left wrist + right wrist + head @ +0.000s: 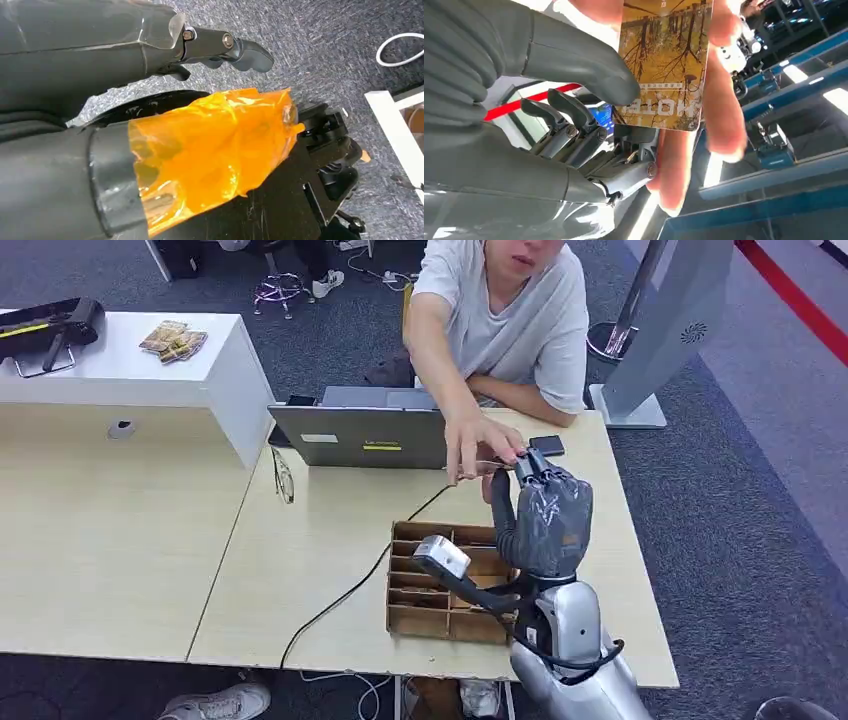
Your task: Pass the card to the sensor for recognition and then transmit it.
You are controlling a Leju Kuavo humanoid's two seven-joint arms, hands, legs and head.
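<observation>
The card (663,65), yellow-brown with a tree picture and the word HOTEL, is pinched between my right hand's thumb (589,70) and its dark fingers (574,125). A person's fingers (724,110) grip the same card from the other side. In the head view my right hand (548,512) is raised over the far right of the table, touching the person's hand (480,445). A small black sensor pad (547,446) lies on the table just beyond them. My left hand (150,165), wrapped in orange tape, hangs above the floor with nothing in it.
A cardboard box with compartments (405,612) sits below my right forearm, and a black cable (340,600) runs past it. A grey laptop (360,435) stands at the table's far edge, glasses (283,478) beside it. A white counter (130,375) at left carries a card stack (172,340).
</observation>
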